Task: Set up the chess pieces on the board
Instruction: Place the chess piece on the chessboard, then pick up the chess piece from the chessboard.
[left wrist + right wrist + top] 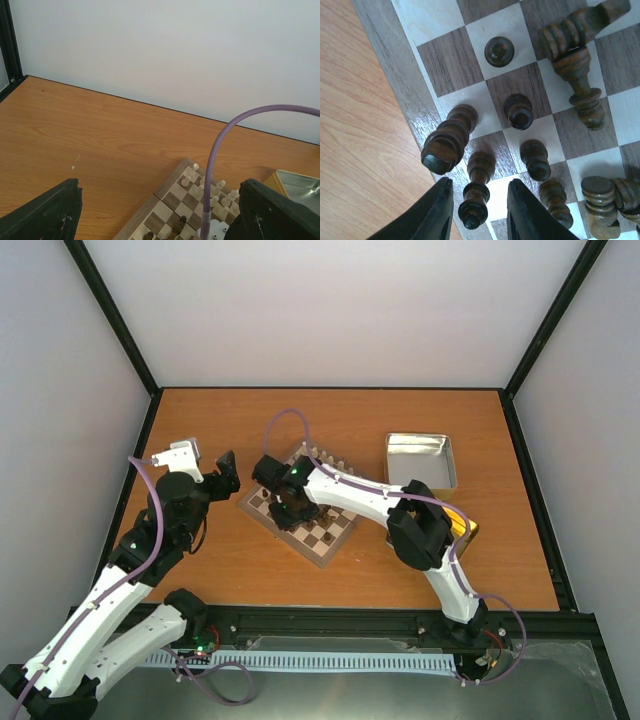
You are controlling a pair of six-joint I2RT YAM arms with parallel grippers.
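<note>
**Right jaws:** recorded part-open over the board (445, 60), near its edge. One upright dark piece (475, 192) was found standing between them, with a narrow gap on either side. No contact was made out, and nothing was counted as held.

**Chess pieces (518, 110):** dark brown, noted between, ahead of and to the right of the right jaws.
- Three small ones were seen upright on their squares just ahead of the jaws.
- One larger piece (447, 140) was seen upright on a square at the board's edge, just ahead of the left-hand finger.
- Two more (580, 65) were found toppled against each other further ahead and to the right.
- Others were heaped at the right edge of the view.

**Left jaws:** recorded spread wide with nothing between them, held above the bare worktop (90, 140). The board was seen ahead of them and to their right.

**Light pieces (217, 192):** cream, listed upright in rows on the board's far side, beyond the left jaws.

**Tin (421, 460):** open and metal, noted on the worktop well apart from the right jaws, to their right.
</note>
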